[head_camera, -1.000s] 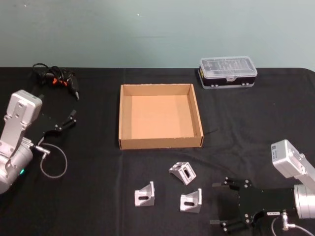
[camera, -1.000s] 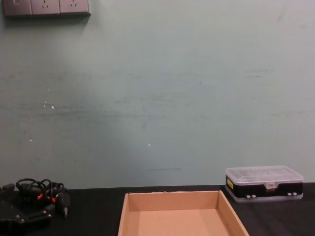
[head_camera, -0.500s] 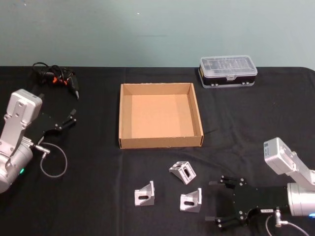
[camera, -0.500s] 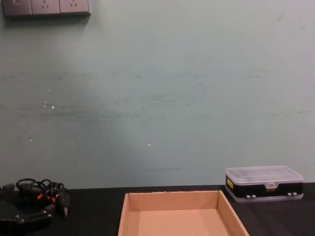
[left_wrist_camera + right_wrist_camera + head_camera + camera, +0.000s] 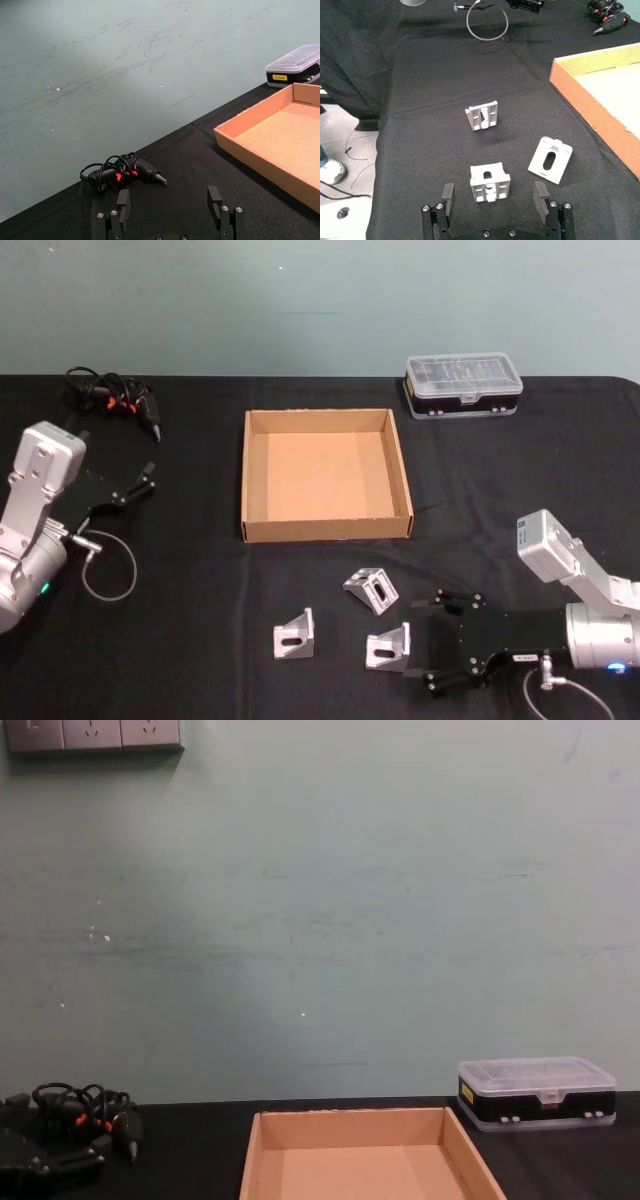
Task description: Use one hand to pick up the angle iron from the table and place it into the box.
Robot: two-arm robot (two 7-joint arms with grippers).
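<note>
Right wrist view: your right gripper [image 5: 494, 192] is spread wide, the near-right angle iron [image 5: 490, 182] between its fingertips, unclamped. The left gripper [image 5: 169, 195] is parked left, fingers apart. The cardboard box [image 5: 325, 530] floor is bare.

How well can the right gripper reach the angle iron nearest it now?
Likely yes: the right gripper is open, and the nearest angle iron lies between its fingers with nothing blocking the way. The left gripper sits at far left.

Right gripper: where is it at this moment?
In the head view, the right gripper sits at the near right, fingers open, just right of the rightmost angle iron and nearer the robot than the box.
</note>
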